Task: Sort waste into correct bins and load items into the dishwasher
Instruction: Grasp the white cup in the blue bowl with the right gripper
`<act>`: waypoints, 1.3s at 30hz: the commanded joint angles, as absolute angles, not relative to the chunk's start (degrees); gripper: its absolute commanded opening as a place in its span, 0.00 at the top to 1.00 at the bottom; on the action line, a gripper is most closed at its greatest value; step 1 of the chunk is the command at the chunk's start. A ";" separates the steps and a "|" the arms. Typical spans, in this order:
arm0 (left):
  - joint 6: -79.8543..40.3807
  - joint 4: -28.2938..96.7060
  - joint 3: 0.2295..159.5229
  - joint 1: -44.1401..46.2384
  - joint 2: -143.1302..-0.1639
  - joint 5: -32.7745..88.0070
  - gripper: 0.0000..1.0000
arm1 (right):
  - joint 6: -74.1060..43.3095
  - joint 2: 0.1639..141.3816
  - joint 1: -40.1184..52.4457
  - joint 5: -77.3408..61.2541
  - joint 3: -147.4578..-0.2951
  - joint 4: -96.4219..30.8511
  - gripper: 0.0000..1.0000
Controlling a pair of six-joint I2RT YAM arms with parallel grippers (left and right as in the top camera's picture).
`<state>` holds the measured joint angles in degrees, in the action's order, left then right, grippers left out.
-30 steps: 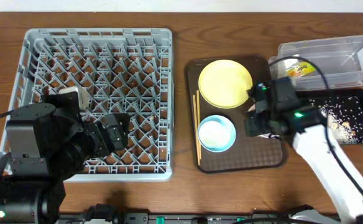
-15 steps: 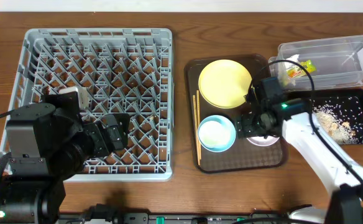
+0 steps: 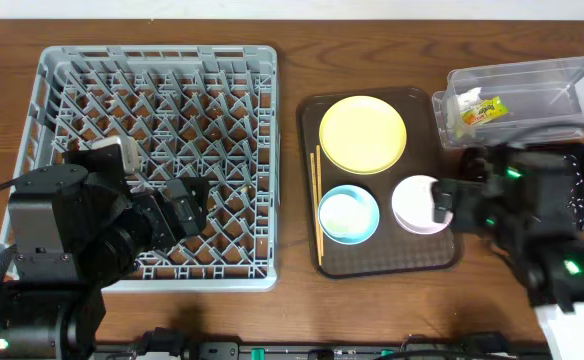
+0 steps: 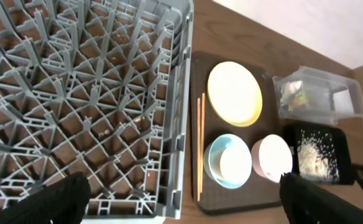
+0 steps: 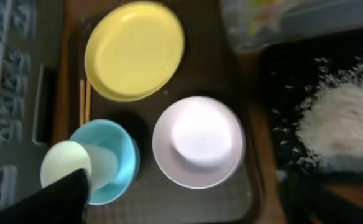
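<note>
1. I am reading the left gripper (image 4: 191, 202) and the right gripper (image 5: 188, 205) as spread open, grasping nothing.
2. The white bowl (image 5: 198, 142) is sitting on the tray (image 3: 427, 250), right of the blue bowl (image 5: 124, 158).
3. The right gripper is hovering over the tray's right edge.

The left pincer (image 4: 181, 196) hangs with fingers (image 4: 51, 202) spread wide, nothing between them, the left arm (image 3: 57, 240) bunched behind it. The right pincer (image 5: 188, 199) gapes likewise, empty, right arm (image 3: 562, 275) behind.

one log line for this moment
left tool open over dish rack | right tool open near white bowl | rice in black tray | wrapper in clear tub
</note>
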<state>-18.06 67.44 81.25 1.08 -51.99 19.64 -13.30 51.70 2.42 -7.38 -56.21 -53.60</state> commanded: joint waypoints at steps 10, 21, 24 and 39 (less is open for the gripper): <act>-19.16 68.58 81.71 1.02 -52.42 19.97 0.02 | -8.97 61.58 12.91 -27.35 -56.93 -56.71 0.42; -18.94 73.71 81.71 1.02 -52.42 21.82 0.02 | -15.42 82.89 22.92 -21.26 -56.95 -46.30 0.60; -18.92 73.67 81.71 1.02 -52.42 21.80 0.02 | -15.42 87.13 23.70 -20.75 -56.95 -45.15 0.69; -18.72 73.69 81.69 1.02 -52.60 21.82 0.02 | -14.94 87.68 21.80 -20.97 -60.80 -46.78 0.99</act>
